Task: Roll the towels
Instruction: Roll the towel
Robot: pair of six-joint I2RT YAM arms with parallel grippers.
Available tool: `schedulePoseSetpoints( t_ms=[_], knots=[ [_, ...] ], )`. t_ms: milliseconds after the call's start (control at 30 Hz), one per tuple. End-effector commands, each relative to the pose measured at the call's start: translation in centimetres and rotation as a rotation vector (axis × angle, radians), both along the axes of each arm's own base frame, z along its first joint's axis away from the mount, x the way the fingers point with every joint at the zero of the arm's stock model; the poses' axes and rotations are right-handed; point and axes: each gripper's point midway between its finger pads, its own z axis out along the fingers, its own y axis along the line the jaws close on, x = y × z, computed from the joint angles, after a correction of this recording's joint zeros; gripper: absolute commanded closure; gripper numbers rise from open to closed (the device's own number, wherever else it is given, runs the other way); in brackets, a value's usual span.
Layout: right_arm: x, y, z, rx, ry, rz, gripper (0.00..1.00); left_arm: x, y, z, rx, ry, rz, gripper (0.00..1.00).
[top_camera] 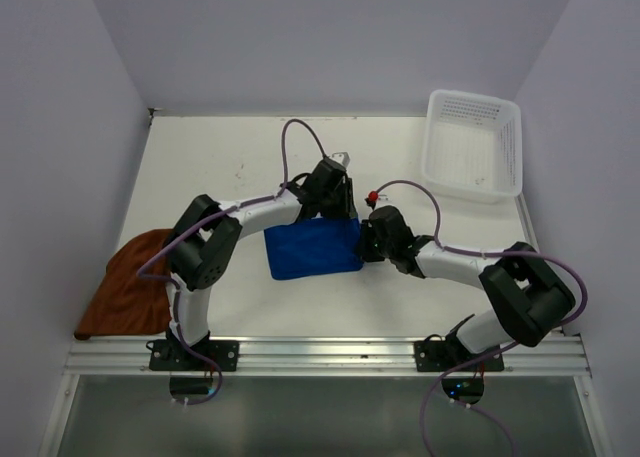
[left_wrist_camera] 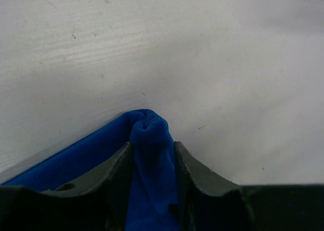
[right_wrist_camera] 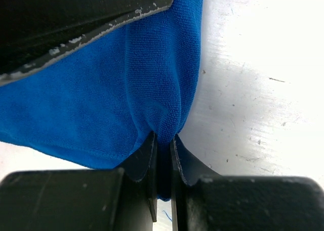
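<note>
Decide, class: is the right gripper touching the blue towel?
Touching. The right wrist view shows the right gripper pinching a fold of the blue towel between nearly closed fingers.

No lettering, label, brand mark or number can be read on any surface in the three views, whether on the arms, the cloths, the basket or the table.

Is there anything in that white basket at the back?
The white basket looks empty: only its perforated bottom and walls show. The near wall hides a strip of the floor, so something very small there could not be seen.
</note>
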Motion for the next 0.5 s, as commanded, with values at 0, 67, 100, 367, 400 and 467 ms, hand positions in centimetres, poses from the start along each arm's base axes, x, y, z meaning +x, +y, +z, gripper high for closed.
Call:
schedulePoseSetpoints(
  t_ms=[0,67,100,367,400,467],
  knots=[
    [-0.3,-1.3,-0.9,-0.102,0.021,-0.029,1.00,0.0,-0.7,4.0,-0.061,-0.008,-0.028,0.59],
    [-0.3,-1.3,-1.0,-0.107,0.024,-0.037,1.00,-0.3,-0.8,4.6,-0.074,-0.003,-0.038,0.58],
    [-0.3,-1.4,-1.1,-0.111,0.024,-0.044,1.00,-0.4,-1.0,5.1,-0.088,-0.003,-0.041,0.57],
    [-0.2,-1.3,-1.3,-0.113,0.025,-0.065,1.00,-1.6,-3.2,5.2,-0.193,0.079,-0.096,0.55],
    [-0.3,-1.3,-1.3,-0.112,0.025,-0.066,1.00,-1.7,-3.3,4.8,-0.195,0.093,-0.089,0.55],
    [-0.3,-1.2,-1.4,-0.111,0.027,-0.065,1.00,-1.6,-3.4,4.4,-0.194,0.094,-0.087,0.55]
  ],
)
